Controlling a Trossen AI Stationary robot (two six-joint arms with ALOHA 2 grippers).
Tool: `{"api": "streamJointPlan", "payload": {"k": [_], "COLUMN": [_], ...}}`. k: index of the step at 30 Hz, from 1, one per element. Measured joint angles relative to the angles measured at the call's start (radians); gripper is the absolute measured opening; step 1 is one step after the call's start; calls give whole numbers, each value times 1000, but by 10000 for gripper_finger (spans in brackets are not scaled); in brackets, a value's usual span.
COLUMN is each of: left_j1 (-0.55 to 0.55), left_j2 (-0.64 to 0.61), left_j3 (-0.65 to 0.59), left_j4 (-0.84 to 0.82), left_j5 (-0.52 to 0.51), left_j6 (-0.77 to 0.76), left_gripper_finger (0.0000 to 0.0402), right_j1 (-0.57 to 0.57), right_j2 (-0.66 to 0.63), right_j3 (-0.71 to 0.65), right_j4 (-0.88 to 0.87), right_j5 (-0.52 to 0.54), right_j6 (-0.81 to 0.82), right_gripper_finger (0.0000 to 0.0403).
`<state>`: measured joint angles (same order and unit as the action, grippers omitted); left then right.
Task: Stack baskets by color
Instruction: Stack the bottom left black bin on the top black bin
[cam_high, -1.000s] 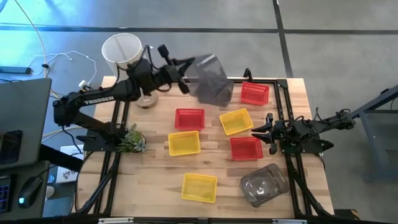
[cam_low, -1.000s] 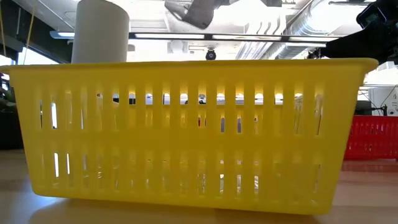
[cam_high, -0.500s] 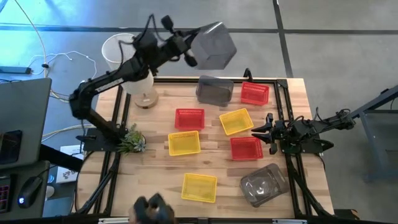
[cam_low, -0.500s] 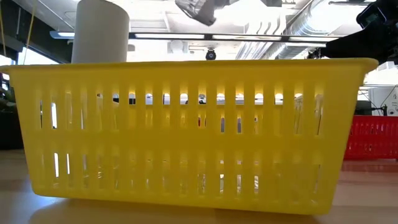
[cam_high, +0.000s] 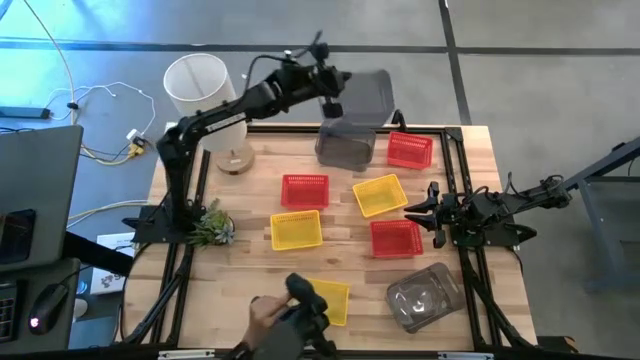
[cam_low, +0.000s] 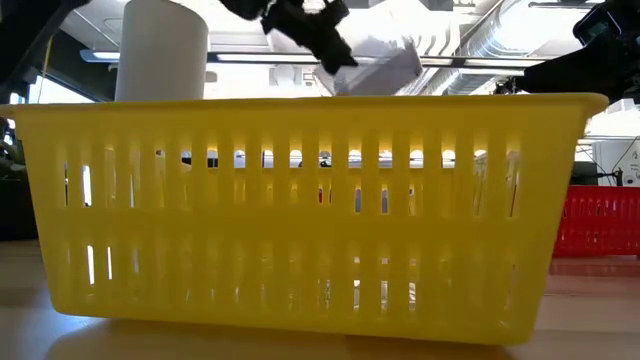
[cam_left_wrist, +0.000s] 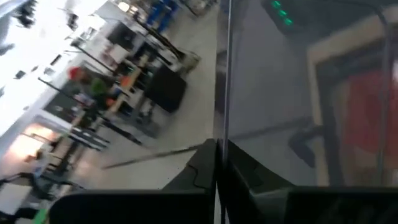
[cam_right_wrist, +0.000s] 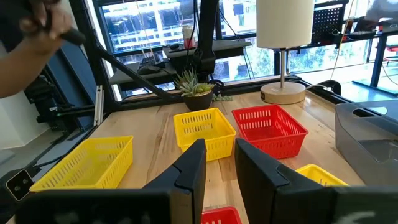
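My left gripper hangs above the table's far edge, shut on a smoky grey basket, which shows high up in the low view as well. Right under it a second grey basket stands on the table, and a third lies at the near right. Three red baskets and three yellow ones rest singly on the wood. My right gripper waits open at the right edge. My left gripper pinches one thin wall of the grey basket between its two fingers; that wall shows edge-on running away from the fingertips. The fingers come nearly level from the table's left. The basket is lifted clear and hangs over the grey basket on the table.
A tall white lamp stands at the far left corner, with a small plant at the left edge. A person's hand with a dark object reaches in over the near edge beside the near yellow basket. Black rails frame the table.
My left gripper has swung its already lifted grey basket out past the far edge, then come toward the table's right and a little down. The basket has turned with it. A person's hand has come in at the near edge.
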<state>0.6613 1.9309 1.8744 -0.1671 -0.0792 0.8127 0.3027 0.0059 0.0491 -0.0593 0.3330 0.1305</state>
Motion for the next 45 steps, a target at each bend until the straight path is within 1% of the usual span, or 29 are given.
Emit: {"api": "streamJointPlan", "payload": {"k": [6,14,20,25,33,42,45], "left_j1": [4,13,19,20,19,19,18], "left_j2": [54,87,88,88,88,88,88], "left_j3": [0,0,0,0,0,0,0], "left_j4": [-61,-125,-163,-225,-331,-338,-350], "left_j5": [0,1,46,45,42,42,42], "left_j6": [2,-28,-78,-81,-129,-104,-103], "left_gripper_finger": [0,0,0,0,0,0,0], "right_j1": [0,0,0,0,0,0,0], "right_j2": [0,0,0,0,0,0,0], "right_j3": [0,0,0,0,0,0,0], "right_j4": [0,0,0,0,0,0,0], "right_j5": [0,0,0,0,0,0,0], "right_j6": [0,0,0,0,0,0,-59], "right_gripper_finger": [75,75,75,75,75,75,75]}}
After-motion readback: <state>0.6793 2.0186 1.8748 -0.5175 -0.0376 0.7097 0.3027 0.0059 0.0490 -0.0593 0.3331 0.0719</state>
